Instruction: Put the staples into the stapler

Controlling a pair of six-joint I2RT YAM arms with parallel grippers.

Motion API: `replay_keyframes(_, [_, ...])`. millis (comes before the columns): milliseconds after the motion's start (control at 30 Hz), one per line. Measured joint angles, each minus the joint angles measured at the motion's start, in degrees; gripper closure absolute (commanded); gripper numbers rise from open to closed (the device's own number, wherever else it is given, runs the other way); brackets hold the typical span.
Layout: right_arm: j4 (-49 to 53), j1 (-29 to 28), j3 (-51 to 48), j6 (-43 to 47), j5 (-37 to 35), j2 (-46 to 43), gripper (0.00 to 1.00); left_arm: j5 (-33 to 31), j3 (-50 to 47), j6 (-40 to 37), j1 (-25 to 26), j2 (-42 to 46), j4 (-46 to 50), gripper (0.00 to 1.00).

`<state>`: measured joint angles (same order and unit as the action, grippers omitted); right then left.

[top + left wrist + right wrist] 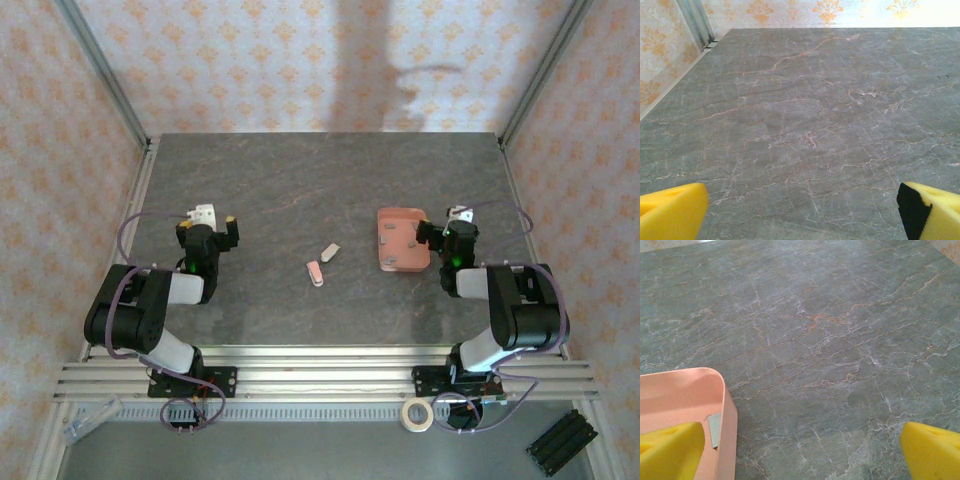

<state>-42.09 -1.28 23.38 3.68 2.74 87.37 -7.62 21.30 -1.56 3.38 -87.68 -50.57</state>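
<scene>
The stapler [316, 273], a tiny pale pink piece, lies mid-table, and a second small whitish piece [329, 252] lies just beyond it to the right. Staples [410, 243] show as small grey strips inside the salmon-pink tray [383, 243] at the right. In the right wrist view one staple strip [715, 427] rests against the tray wall [729, 415]. My right gripper [445, 228] [802, 455] stands open at the tray's right edge, its left finger [670, 450] over the tray. At the left of the table, far from the stapler, my left gripper [207, 222] [802, 215] is open over bare stone.
The grey marble-patterned tabletop [300, 190] stretches between both arms. Aluminium posts [105, 75] and patterned walls close in the sides and back. A tape roll [417, 414] and a black block [562, 442] lie below the near rail.
</scene>
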Motion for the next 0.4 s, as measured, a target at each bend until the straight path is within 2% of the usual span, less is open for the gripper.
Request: replay_keyframes(400, [0.0, 0.0, 0.0, 0.0, 0.0, 0.0, 0.00, 1.1, 0.2, 0.0, 0.0, 0.0, 0.7, 0.00])
